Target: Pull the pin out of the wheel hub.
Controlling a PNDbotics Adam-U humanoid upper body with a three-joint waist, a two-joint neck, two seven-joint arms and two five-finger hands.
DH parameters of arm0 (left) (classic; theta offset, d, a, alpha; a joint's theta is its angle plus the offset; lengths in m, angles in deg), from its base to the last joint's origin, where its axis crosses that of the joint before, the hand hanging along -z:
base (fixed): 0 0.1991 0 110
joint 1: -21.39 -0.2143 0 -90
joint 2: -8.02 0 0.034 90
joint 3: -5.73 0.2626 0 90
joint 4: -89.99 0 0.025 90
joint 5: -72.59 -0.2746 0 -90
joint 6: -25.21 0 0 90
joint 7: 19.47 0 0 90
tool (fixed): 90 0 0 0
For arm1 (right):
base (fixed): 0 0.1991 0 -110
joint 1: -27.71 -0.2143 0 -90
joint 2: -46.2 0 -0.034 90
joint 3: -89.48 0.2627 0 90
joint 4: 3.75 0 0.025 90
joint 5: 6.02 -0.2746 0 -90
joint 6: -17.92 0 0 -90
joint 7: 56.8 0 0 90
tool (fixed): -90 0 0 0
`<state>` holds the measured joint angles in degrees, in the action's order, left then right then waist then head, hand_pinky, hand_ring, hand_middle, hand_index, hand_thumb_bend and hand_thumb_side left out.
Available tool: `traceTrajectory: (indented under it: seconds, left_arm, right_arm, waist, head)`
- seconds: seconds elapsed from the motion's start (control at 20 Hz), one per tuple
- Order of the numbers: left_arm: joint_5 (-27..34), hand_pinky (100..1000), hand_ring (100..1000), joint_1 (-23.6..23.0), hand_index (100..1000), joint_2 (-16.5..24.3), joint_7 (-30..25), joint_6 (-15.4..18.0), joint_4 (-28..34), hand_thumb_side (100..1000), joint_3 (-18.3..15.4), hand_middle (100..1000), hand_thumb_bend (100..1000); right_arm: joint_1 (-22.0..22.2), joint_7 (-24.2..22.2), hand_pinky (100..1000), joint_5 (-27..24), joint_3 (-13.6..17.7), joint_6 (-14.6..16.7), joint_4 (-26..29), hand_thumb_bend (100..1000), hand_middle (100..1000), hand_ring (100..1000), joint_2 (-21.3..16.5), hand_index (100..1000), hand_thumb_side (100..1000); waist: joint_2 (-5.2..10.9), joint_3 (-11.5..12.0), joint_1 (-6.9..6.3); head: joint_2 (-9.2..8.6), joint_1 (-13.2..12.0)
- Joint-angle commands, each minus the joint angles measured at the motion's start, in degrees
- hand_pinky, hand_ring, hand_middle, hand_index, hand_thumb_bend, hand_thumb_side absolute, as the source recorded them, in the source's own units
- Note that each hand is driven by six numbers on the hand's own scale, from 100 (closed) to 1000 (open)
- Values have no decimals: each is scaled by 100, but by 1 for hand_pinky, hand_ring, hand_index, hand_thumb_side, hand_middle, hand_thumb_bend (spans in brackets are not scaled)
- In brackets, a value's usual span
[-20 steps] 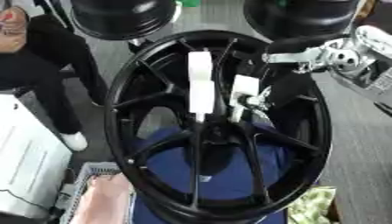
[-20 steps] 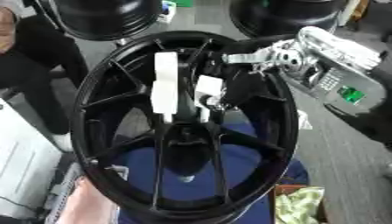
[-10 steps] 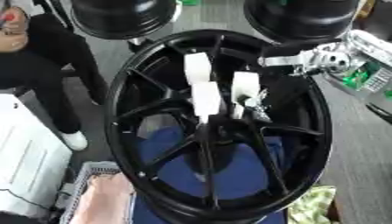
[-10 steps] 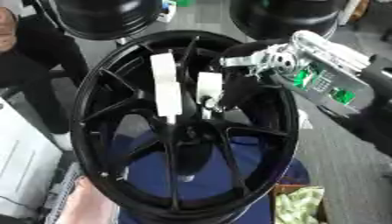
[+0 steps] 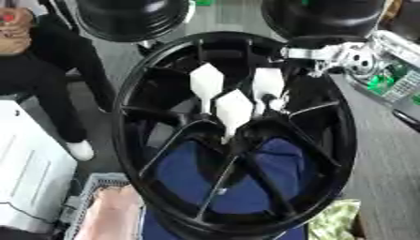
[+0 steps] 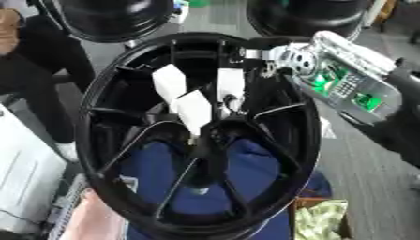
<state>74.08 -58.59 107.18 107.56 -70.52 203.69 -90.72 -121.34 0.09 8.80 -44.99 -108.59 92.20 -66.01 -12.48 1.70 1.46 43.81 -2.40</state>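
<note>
A large black wheel hub [image 5: 234,136] fills the middle of the view, seen from above, its spokes running from a dark centre out to a glossy rim. Through the gaps between the lower spokes a blue surface [image 5: 271,159] shows beneath it.

Three white tags stand out near the hub's centre: one on the left [image 5: 206,82], one on the right [image 5: 268,84], and one lower down between them [image 5: 234,108]. The lower tag tapers down to a thin stem that ends at the centre of the hub. Which of these belongs to the pin cannot be told, and the pin itself cannot be made out.

The right robot hand [image 6: 283,55] comes in from the upper right, silver metal at the wrist with green parts on the forearm behind it. It lies over the hub's upper right rim, reaching towards the right tag. Its fingers show silver metal against the dark wheel, but whether they are clenched, released, or grasping anything cannot be told. The left robot hand appears in neither view.

Two more black wheels [image 5: 131,16] sit beyond the hub at the top edge. A white box [image 5: 29,168] stands at the lower left, and a crumpled yellow-green cloth [image 5: 336,220] lies at the lower right.
</note>
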Motion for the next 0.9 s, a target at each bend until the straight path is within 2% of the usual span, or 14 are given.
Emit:
traceTrajectory:
  seconds: [0.05,0.15,0.2,0.25,0.3,0.35,0.5,0.7,0.75,0.8,0.9]
  left_arm:
    - [13,655,982,15,763,145,1,-22,90,716,-37,722,516]
    - [15,656,982,16,763,158,-3,-24,90,716,-35,722,516]
    - [13,656,982,18,763,167,-6,-27,90,716,-33,722,516]
    - [9,656,981,18,763,178,-7,-28,90,716,-34,722,515]
    - [5,656,981,20,763,186,-7,-28,90,717,-36,722,515]
    - [1,656,981,21,763,194,-5,-26,90,716,-40,722,514]
    - [-18,656,980,18,763,217,12,-26,90,716,-60,722,514]
    - [-40,657,980,34,763,234,32,-18,90,716,-79,722,513]
    - [-43,657,980,41,763,233,36,-17,90,717,-83,723,514]
    - [-44,657,980,49,763,232,39,-16,90,716,-86,723,513]
    - [-51,657,980,54,763,230,44,-13,90,717,-94,723,512]
  right_arm:
    - [-175,35,813,-176,350,-100,322,100,453,652,-438,551,280]
    - [-175,44,814,-262,545,-114,500,100,451,641,-651,550,283]
    - [-166,36,817,-303,648,-125,561,100,452,633,-761,550,337]
    - [-158,50,818,-332,773,-133,601,100,449,628,-879,548,276]
    - [-140,80,821,-355,887,-141,634,100,451,622,-977,549,316]
    - [-104,129,828,-379,1022,-139,656,100,453,622,-1095,553,261]
    - [180,299,847,-492,1457,-45,711,100,454,614,-1534,555,251]
    - [1077,760,852,-757,2141,86,851,100,461,618,-2291,564,249]
    - [1378,909,853,-835,2324,105,886,100,468,623,-2488,571,128]
    - [1688,1067,852,-909,2504,125,909,100,473,629,-2671,578,259]
    - [2352,1398,849,-1058,2876,162,824,100,476,633,-3003,581,266]
  waist:
    - [21,-24,10]
    - [26,-43,11]
    - [29,-53,13]
    - [33,-68,15]
    - [35,-77,16]
    - [36,-93,17]
    - [24,-122,23]
    - [-11,-125,32]
    - [-22,-124,29]
    - [-32,-119,26]
    - [-55,-112,16]
  head:
    - [30,-38]
    - [31,-44]
    - [31,-49]
    - [31,-58]
    - [31,-62]
    - [31,-79]
    - [10,-133]
    - [-34,-185]
    - [-45,-194]
    - [-57,-201]
    - [-82,-218]
